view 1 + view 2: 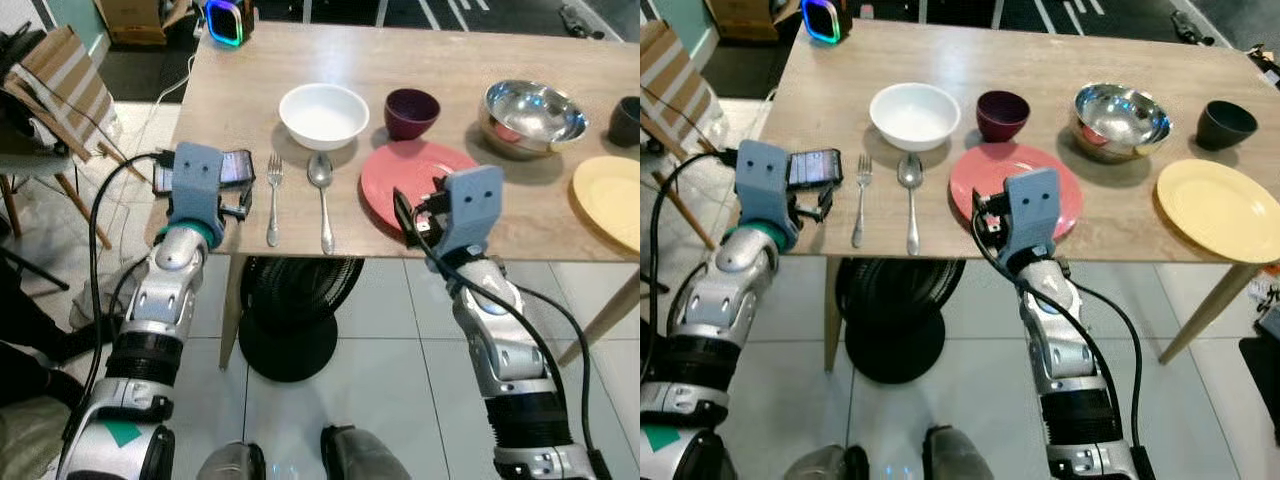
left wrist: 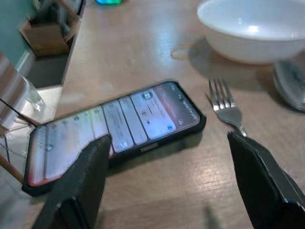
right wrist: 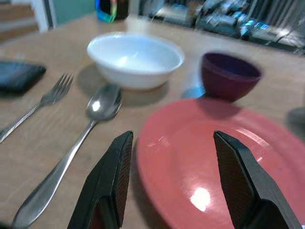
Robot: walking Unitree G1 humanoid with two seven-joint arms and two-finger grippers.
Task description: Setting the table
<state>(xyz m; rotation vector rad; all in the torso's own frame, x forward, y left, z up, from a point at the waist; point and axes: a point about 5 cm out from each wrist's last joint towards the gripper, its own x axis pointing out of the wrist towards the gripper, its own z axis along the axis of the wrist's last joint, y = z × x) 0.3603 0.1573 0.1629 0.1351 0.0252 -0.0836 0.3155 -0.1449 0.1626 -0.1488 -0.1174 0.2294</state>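
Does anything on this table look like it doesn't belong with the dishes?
Yes: a phone with its screen lit lies at the table's left edge beside the fork, under the open left gripper. Everything else is tableware, except the glowing gadget at the far-left corner.

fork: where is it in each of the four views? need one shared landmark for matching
Left eye: fork left of centre, beside the spoon.
Right eye: fork left of centre, right of the phone.
Left wrist: tines past the open left gripper.
Right wrist: fork beside the spoon.
Landmark: white bowl, just beyond the fork.
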